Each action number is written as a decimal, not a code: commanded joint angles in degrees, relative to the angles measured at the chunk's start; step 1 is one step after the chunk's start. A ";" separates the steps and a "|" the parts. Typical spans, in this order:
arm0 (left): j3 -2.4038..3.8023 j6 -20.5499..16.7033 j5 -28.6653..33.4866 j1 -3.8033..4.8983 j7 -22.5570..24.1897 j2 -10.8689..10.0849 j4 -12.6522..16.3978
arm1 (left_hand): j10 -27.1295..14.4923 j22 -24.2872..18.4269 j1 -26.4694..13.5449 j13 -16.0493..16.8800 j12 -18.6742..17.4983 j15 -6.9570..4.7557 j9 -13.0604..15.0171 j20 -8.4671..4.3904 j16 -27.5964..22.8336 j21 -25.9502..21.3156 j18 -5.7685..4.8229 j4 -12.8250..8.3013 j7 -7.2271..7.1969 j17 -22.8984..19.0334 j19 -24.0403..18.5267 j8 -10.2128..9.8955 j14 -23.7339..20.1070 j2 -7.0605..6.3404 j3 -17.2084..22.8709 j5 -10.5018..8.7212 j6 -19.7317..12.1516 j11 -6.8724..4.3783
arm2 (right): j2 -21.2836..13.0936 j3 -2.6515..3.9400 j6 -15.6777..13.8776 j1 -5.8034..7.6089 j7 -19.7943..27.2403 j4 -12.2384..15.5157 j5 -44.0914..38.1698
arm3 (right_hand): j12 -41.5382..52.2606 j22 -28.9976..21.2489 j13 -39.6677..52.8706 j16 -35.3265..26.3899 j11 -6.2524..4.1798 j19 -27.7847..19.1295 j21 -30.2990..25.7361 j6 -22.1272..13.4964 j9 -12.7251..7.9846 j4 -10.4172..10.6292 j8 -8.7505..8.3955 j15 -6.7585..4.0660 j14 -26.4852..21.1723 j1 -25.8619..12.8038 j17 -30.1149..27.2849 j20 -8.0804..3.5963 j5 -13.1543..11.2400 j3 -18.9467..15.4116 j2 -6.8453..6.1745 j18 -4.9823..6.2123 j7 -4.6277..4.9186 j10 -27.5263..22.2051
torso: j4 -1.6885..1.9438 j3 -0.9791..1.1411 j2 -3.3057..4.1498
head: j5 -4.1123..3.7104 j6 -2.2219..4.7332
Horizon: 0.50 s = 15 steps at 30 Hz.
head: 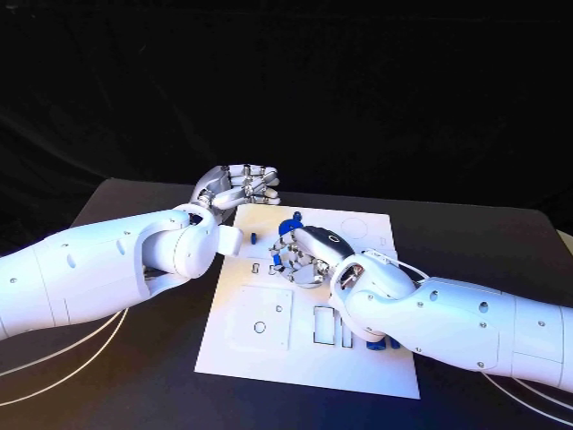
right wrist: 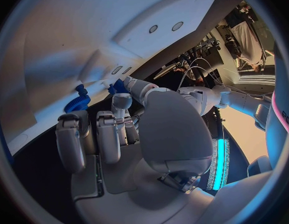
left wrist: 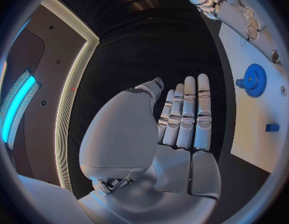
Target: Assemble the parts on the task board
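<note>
The white task board (head: 351, 358) lies in the middle of the black table. My right hand (head: 306, 253) hovers over the board's far half with its fingers curled. Its thumb and a finger pinch a small blue part (right wrist: 118, 86), whose end shows at the hand's left. Just beyond those fingers a blue gear (right wrist: 76, 102) sits on the board (left wrist: 253, 79). A small blue block (left wrist: 272, 127) lies on the board closer to me (head: 254, 267). My left hand (head: 242, 188) is at the board's far left corner, fingers straight and together (left wrist: 184, 117), holding nothing.
Slots and round holes (head: 260, 327) mark the near half of the board. More blue pieces (head: 380, 344) peek out under my right forearm. White cables (head: 55, 358) trail across the table at the near left.
</note>
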 commanded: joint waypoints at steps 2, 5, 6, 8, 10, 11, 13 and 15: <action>0.04 0.79 0.16 0.03 0.39 0.04 0.17 | 0.54 -0.05 -0.36 0.03 -0.40 -0.02 -0.08 0.04 0.10 0.07 0.69 -0.13 0.16 0.05 0.34 -0.19 -0.35 -0.19 0.37 -0.24 0.32 -0.02 | 0.38 -0.01 -0.81 -0.16 1.15 -0.39 1.17 | 3.52 15.09 3.30 0.25 -0.08 5.99 0.25 0.44 2.26 -0.50 -0.18 -0.35 6.01 0.29 14.80 -0.58 -1.05 0.16 -0.66 -0.82 0.07 2.69 | 0.11 0.03 0.08 | 0.11 -0.19; 0.04 0.80 0.16 0.03 0.38 0.05 0.17 | 0.55 -0.05 -0.29 0.03 -0.43 -0.03 -0.08 0.03 0.09 0.08 0.70 -0.21 0.16 0.09 0.34 -0.20 -0.36 -0.18 0.43 -0.24 0.32 -0.02 | 0.53 -0.01 -0.55 -0.29 1.13 -0.59 1.36 | 12.54 15.09 11.58 0.29 -0.07 5.99 0.25 0.83 2.14 -0.84 -0.25 -0.39 6.05 0.21 14.96 -0.63 -1.55 -0.15 -0.78 -0.82 -0.02 8.08 | 0.10 0.03 0.01 | 0.14 -0.36; 0.04 0.81 0.16 0.03 0.37 0.04 0.18 | 0.55 -0.05 -0.29 0.03 -0.43 -0.03 -0.08 0.03 0.09 0.08 0.70 -0.21 0.16 0.09 0.34 -0.20 -0.36 -0.18 0.43 -0.24 0.32 -0.02 | 0.58 -0.01 -0.45 -0.35 1.12 -0.67 1.47 | 16.37 15.09 15.17 0.32 -0.08 5.99 0.25 1.05 2.01 -0.97 -0.37 -0.37 6.07 0.07 15.07 -0.63 -1.83 -0.32 -0.65 -0.82 0.00 9.91 | 0.10 0.03 0.01 | 0.18 -0.45; 0.04 0.80 0.16 0.03 0.36 0.03 0.19 | 0.55 -0.05 -0.29 0.03 -0.43 -0.03 -0.08 0.03 0.09 0.08 0.70 -0.21 0.16 0.09 0.34 -0.20 -0.36 -0.18 0.43 -0.24 0.32 -0.02 | 0.69 -0.02 -0.51 -0.57 1.09 -0.85 1.65 | 19.05 15.09 17.75 0.32 -0.04 5.99 0.25 1.26 1.90 -1.10 -0.48 -0.36 6.07 -0.01 15.07 -0.61 -1.85 -0.40 -0.45 -0.82 -0.01 11.05 | 0.07 0.02 0.03 | 0.31 -0.57; 0.04 0.81 0.16 0.03 0.35 0.03 0.19 | 0.55 -0.05 -0.29 0.03 -0.43 -0.03 -0.08 0.03 0.09 0.08 0.70 -0.21 0.16 0.09 0.34 -0.20 -0.36 -0.18 0.43 -0.24 0.32 -0.02 | 0.77 -0.02 -0.85 -0.80 1.06 -0.99 1.73 | 22.42 15.09 20.99 0.32 -0.03 5.99 0.25 1.44 1.81 -1.25 -0.57 -0.32 6.07 -0.10 15.07 -0.61 -1.87 -0.55 -0.35 -0.82 -0.03 12.85 | 0.03 0.03 0.03 | 0.41 -0.72; 0.04 0.82 0.16 0.03 0.34 0.03 0.18 | 0.55 -0.05 -0.29 0.03 -0.43 -0.03 -0.08 0.03 0.09 0.08 0.70 -0.21 0.16 0.09 0.34 -0.20 -0.36 -0.18 0.43 -0.24 0.32 -0.02 | 0.81 -0.02 -1.06 -0.92 1.05 -1.07 1.76 | 24.04 15.09 22.55 0.32 -0.03 5.99 0.25 1.58 1.77 -1.30 -0.58 -0.33 6.07 -0.17 15.07 -0.59 -1.90 -0.63 -0.25 -0.82 -0.06 13.77 | 0.01 0.04 0.00 | 0.43 -0.74; 0.04 0.83 0.16 0.03 0.33 0.04 0.16 | 0.55 -0.05 -0.29 0.03 -0.43 -0.03 -0.08 0.03 0.09 0.08 0.70 -0.21 0.16 0.09 0.34 -0.20 -0.36 -0.18 0.43 -0.24 0.32 -0.02 | 0.91 -0.02 -1.54 -1.23 1.01 -1.31 1.81 | 27.51 15.09 25.93 0.32 -0.08 5.99 0.25 2.02 1.76 -1.49 -0.48 -0.35 6.07 -0.24 15.07 -0.61 -1.92 -0.81 -0.02 -0.82 -0.17 15.87 | 0.01 0.06 -0.02 | 0.44 -0.79; 0.04 0.83 0.16 0.03 0.32 0.03 0.16 | 0.55 -0.05 -0.29 0.03 -0.43 -0.03 -0.08 0.03 0.09 0.08 0.70 -0.21 0.16 0.09 0.34 -0.20 -0.36 -0.18 0.43 -0.24 0.32 -0.02 | 0.99 -0.02 -1.79 -1.47 0.98 -1.52 1.84 | 28.31 15.09 26.72 0.32 -0.08 5.99 0.25 2.11 1.75 -1.54 -0.47 -0.34 6.07 -0.28 15.07 -0.63 -1.97 -0.87 0.03 -0.82 -0.19 16.37 | 0.03 0.07 -0.01 | 0.44 -0.81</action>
